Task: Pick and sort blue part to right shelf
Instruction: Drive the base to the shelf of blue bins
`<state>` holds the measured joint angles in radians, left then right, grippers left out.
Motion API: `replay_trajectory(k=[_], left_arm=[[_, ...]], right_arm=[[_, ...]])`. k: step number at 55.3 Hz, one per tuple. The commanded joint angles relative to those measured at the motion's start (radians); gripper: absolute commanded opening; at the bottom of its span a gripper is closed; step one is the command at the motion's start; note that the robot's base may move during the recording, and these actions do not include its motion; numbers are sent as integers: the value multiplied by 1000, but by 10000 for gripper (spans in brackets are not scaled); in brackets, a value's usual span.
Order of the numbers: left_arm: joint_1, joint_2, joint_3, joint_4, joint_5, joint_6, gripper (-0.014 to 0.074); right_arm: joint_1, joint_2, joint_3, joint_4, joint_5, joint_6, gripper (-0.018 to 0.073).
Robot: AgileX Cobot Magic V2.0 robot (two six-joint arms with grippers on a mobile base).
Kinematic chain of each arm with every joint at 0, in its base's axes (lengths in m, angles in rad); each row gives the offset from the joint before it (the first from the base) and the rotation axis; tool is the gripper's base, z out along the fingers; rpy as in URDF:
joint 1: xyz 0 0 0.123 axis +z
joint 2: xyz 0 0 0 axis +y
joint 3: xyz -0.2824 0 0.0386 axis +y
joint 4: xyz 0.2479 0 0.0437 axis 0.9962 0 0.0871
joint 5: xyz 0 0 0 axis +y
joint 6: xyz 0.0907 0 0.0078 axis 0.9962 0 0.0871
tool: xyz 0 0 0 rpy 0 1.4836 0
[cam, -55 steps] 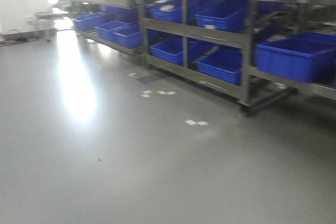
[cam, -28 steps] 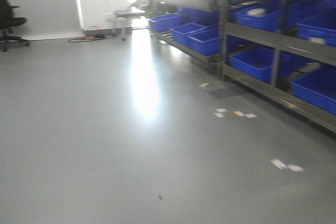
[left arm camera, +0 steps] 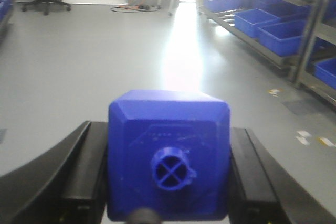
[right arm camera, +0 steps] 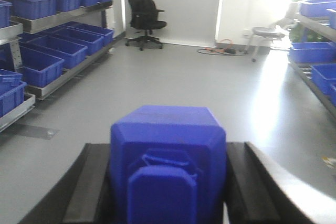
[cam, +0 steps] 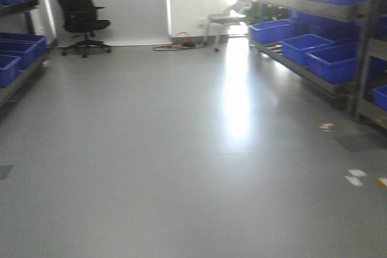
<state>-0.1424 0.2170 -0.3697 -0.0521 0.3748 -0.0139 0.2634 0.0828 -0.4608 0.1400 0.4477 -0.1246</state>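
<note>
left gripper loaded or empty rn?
Loaded. The left gripper is shut on a blue part: in the left wrist view its black fingers press against both sides of it.

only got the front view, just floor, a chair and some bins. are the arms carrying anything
observer: yes, the left pincer is shut on a blue part; a round crossed socket faces the left wrist camera.
operator: and the right one
observer: the right pincer is shut on a second blue part, with a raised rectangular tab on its near face.
operator: whats on my left past the frame edge
observer: the right wrist view shows the left shelf holding blue bins on several levels.
</note>
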Motion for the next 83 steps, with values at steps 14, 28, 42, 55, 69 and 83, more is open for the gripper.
replay_trajectory(k=[14, 28, 42, 55, 69, 83], left_arm=[[-5, 15, -33, -3, -90, -4, 376], [-5, 15, -33, -3, -90, -4, 376], [-5, 15, -33, -3, -90, -4, 376], [-5, 15, -33, -3, -90, -4, 376], [-5, 15, -33, -3, -90, -4, 376], [-5, 15, -33, -3, -90, -4, 376]], right_arm=[[-2, 15, -27, 0, -101, -3, 205], [-2, 15, -27, 0, -101, -3, 205], [-2, 15, -27, 0, -101, -3, 205], [-2, 15, -27, 0, -101, -3, 205], [-2, 15, -27, 0, -101, -3, 205], [-2, 15, -27, 0, -101, -3, 205]])
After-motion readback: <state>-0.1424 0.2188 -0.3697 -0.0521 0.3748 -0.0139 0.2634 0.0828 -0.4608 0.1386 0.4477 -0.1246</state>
